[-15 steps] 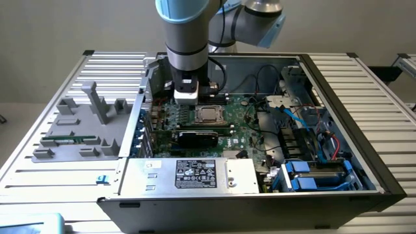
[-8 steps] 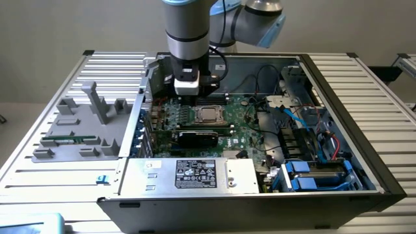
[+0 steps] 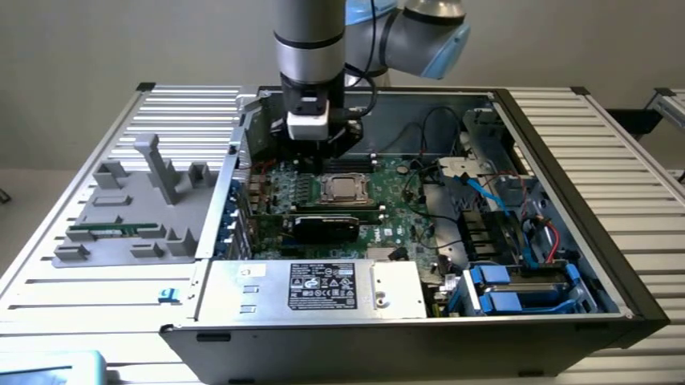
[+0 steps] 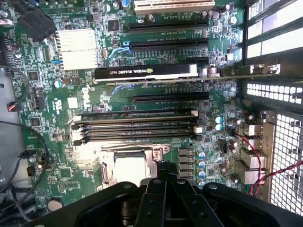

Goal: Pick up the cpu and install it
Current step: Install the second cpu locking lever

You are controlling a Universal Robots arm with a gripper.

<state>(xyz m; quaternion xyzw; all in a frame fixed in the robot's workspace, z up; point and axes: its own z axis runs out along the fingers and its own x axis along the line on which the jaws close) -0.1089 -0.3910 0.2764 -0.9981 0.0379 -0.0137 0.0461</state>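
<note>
My gripper [image 4: 163, 182], fingers closed together and holding nothing, hangs over the motherboard [image 3: 402, 210] inside the computer case [image 3: 578, 224]. The cpu [image 3: 342, 188] sits in its socket mid-board, beside the graphics card [image 3: 326, 227].

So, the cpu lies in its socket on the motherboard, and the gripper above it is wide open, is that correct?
Not quite. The cpu does lie in its socket on the motherboard, but the gripper above it is shut, not wide open, as the wrist view shows.
</note>
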